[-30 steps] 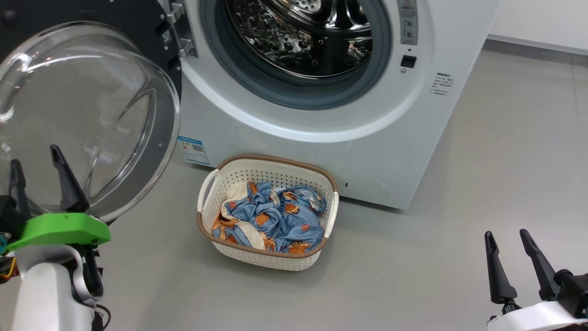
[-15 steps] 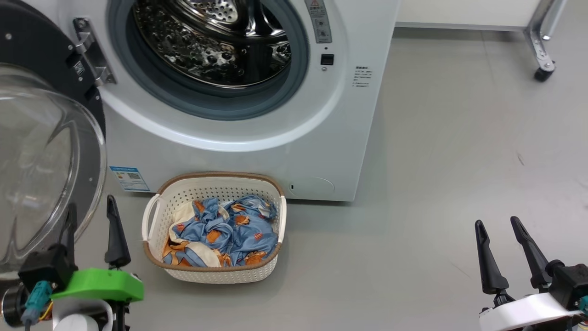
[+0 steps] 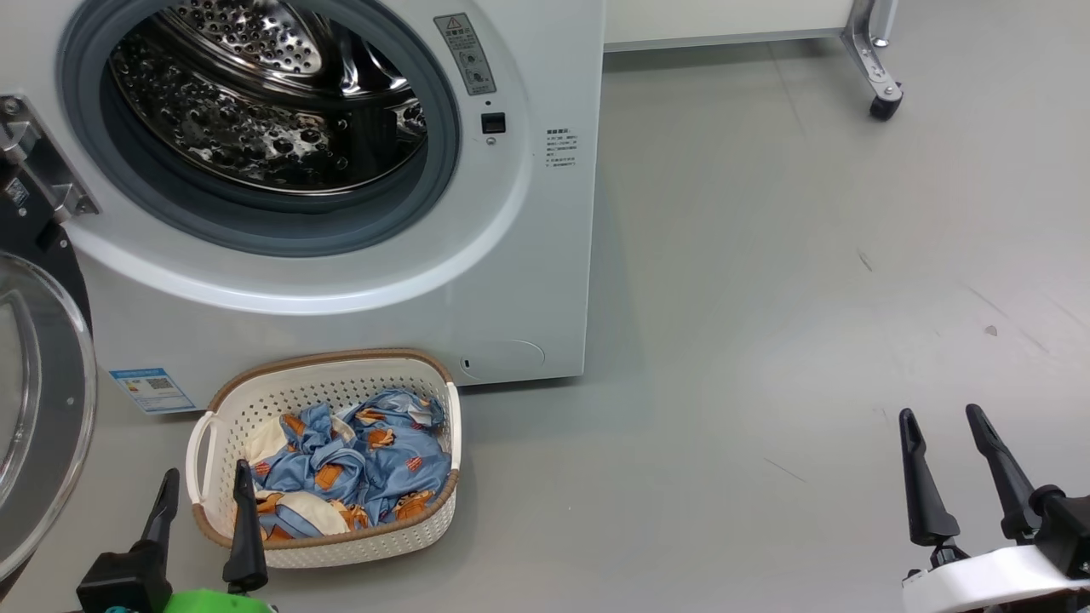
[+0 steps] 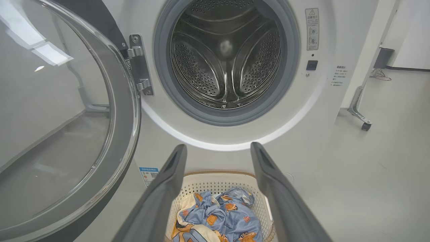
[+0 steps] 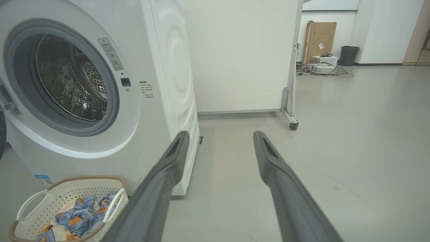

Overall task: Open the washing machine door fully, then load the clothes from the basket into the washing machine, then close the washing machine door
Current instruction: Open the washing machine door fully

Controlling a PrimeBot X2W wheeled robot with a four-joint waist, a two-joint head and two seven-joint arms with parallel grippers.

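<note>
The washing machine (image 3: 528, 255) stands with its steel drum (image 3: 255, 111) exposed. The washing machine door (image 3: 34, 426) is swung wide open at the far left, its glass bowl (image 4: 50, 117) large in the left wrist view. On the floor in front sits the basket (image 3: 341, 545) with the clothes (image 3: 366, 460) bunched inside. My left gripper (image 3: 207, 477) is open, its fingers at the basket's near left corner and pointing over the basket (image 4: 215, 186) toward the drum (image 4: 228, 57). My right gripper (image 3: 941, 417) is open above bare floor, far right of the basket (image 5: 33, 208).
Grey floor stretches to the right of the machine. A wheeled metal leg (image 3: 881, 102) of a white panel stands behind it. Farther back in the right wrist view are a cardboard box (image 5: 319, 37) and a dark bin (image 5: 347, 55).
The head camera has turned right, sliding the machine and basket leftward in view. My left gripper has come away from the door glass and now sits by the basket. Both grippers stay open.
</note>
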